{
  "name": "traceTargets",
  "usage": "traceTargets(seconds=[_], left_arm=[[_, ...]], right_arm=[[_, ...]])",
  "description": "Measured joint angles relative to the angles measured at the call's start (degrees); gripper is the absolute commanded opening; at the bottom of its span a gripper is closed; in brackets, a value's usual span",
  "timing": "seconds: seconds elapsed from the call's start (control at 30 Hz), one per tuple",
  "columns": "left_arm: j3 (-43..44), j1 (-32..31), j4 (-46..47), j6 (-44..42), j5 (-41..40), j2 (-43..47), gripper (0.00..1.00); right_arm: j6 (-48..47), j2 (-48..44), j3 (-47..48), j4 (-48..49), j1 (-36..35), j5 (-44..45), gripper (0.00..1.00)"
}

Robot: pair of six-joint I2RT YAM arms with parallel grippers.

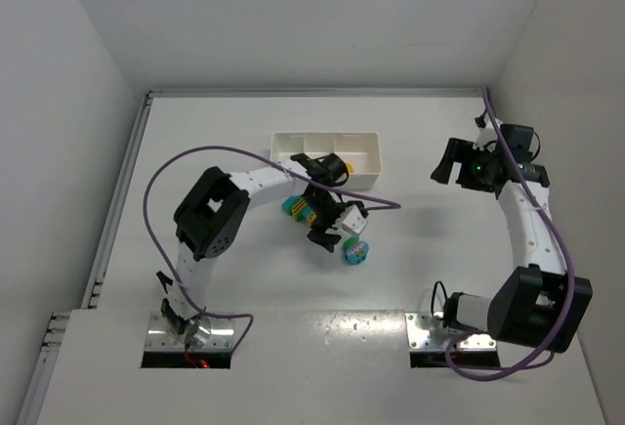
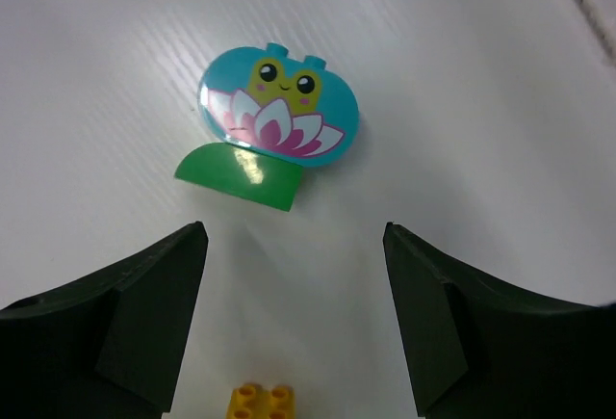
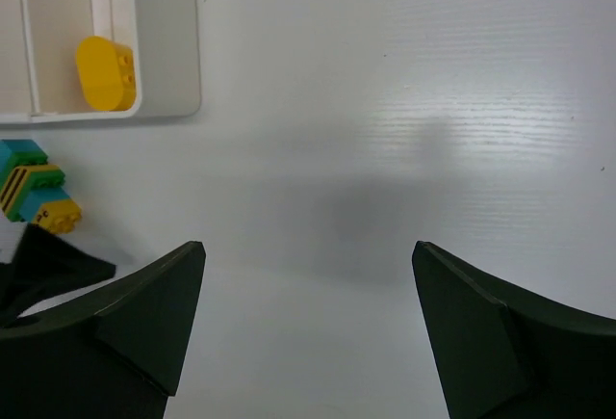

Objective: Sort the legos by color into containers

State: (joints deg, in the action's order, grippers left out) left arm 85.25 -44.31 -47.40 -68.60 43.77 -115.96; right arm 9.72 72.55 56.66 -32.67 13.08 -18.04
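Observation:
A cyan round lego with a frog picture (image 2: 279, 101) lies on the table joined to a green piece (image 2: 239, 175); from above this lego clump (image 1: 355, 251) sits right of centre. My left gripper (image 2: 294, 236) hovers open just short of it, nothing between its fingers, and a small yellow brick (image 2: 260, 402) lies under the wrist. A cyan, yellow and black-striped clump (image 3: 34, 193) lies near the tray's front. The white tray of containers (image 1: 325, 138) holds a yellow lego (image 3: 106, 72) in its right compartment. My right gripper (image 3: 308, 250) stands open over bare table, right of the tray.
White walls close off the table at the back and both sides. The left arm (image 1: 244, 186) and its purple cable (image 1: 195, 156) arc across the table in front of the tray. The striped clump (image 1: 298, 208) sits beside the left wrist.

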Motion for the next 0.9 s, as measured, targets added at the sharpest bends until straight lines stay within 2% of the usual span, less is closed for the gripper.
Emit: traceTargets(seconds=[0.13,0.3,0.9], left_arm=[[1.5,-1.3,-2.8,-8.0,-1.4,-3.7,0.8],[3.3,-3.0,-3.8,-13.1,-1.7,-4.8,0.81],[3.5,-3.3,5.6,-15.4,-3.3,-4.9,0.81]], right_arm=[[0.6,-2.1,0.0,-2.2,3.0,-3.0,0.89],[1.1,-4.6,0.0,-3.8,5.7,-6.6,0.89],[1.5,-5.5,-0.5,-5.6,7.9,-13.5,0.89]])
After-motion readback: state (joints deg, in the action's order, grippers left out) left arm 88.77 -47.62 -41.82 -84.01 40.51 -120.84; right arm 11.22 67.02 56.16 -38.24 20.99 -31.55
